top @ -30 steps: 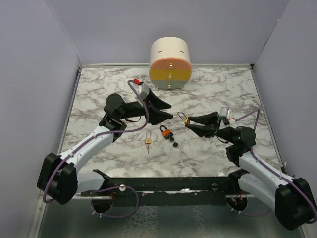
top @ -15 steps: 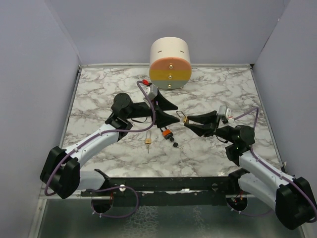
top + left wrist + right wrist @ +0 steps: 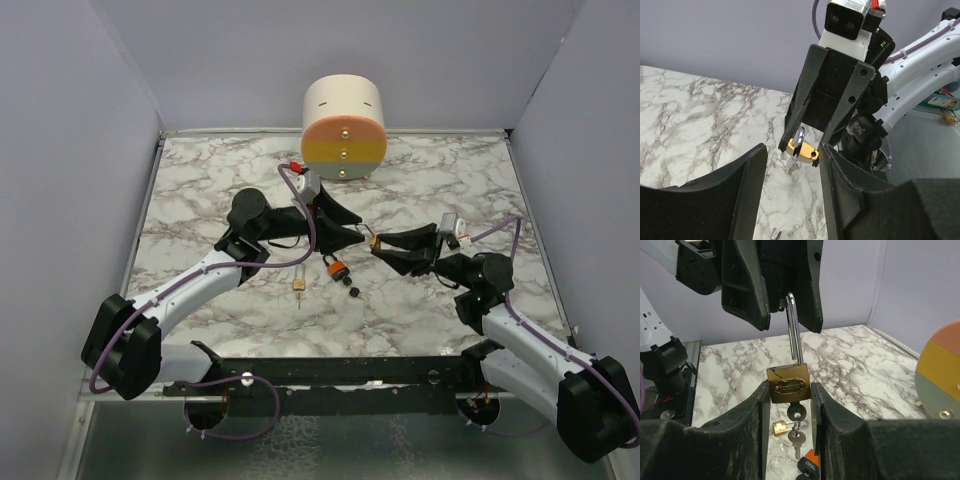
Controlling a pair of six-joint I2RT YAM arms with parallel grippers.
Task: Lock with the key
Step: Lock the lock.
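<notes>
The right gripper (image 3: 377,247) is clamped on the body of a small brass padlock with a silver shackle (image 3: 788,383), held upright above the marble table (image 3: 200,190). The left gripper (image 3: 357,231) stands parted, its jaws either side of that shackle, possibly touching it. The tiny black-headed key (image 3: 352,290) lies on the table just beside the orange padlock with a black shackle (image 3: 337,268), apart from both grippers.
</notes>
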